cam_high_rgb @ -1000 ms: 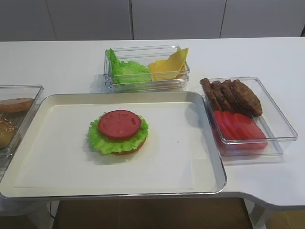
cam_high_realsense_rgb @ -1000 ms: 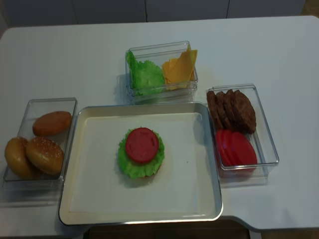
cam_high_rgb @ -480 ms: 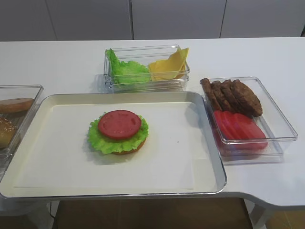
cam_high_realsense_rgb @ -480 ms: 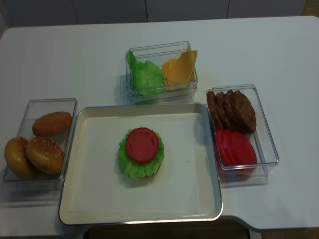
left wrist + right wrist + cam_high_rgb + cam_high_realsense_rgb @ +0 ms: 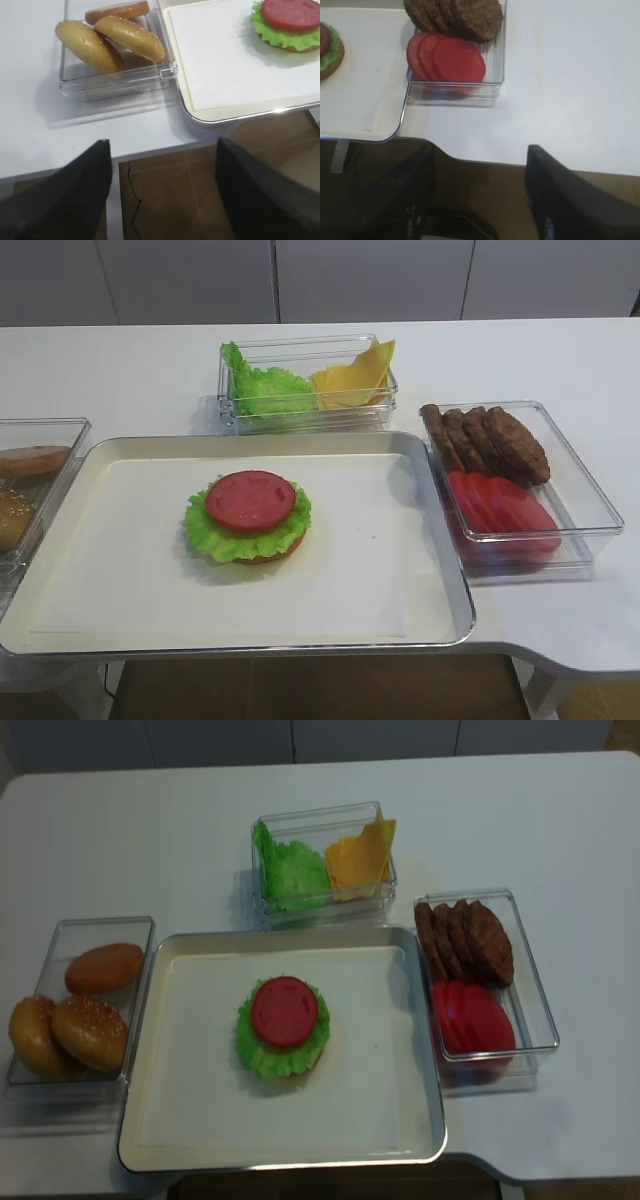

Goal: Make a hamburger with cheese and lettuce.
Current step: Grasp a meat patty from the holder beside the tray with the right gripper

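Hamburger (image 5: 284, 1027) sits near the middle of the metal tray (image 5: 400, 1130) on the white bench (image 5: 560, 820): bun base, lettuce leaf, tomato slice on top. Neither arm shows in the high views. In the wrist views both are held higher than the bench top, at its front edge, the left fingers (image 5: 60, 195) and the right fingers (image 5: 560, 200) spread apart, grasping nothing. Behind the tray, a clear box (image 5: 262, 825) holds the spare lettuce (image 5: 292, 872) beside the cheese (image 5: 360, 856). Right of the tray, patties (image 5: 468, 938) and tomato slices (image 5: 472, 1018) share a box; buns (image 5: 72, 1025) lie in one on the left. No readable writing.
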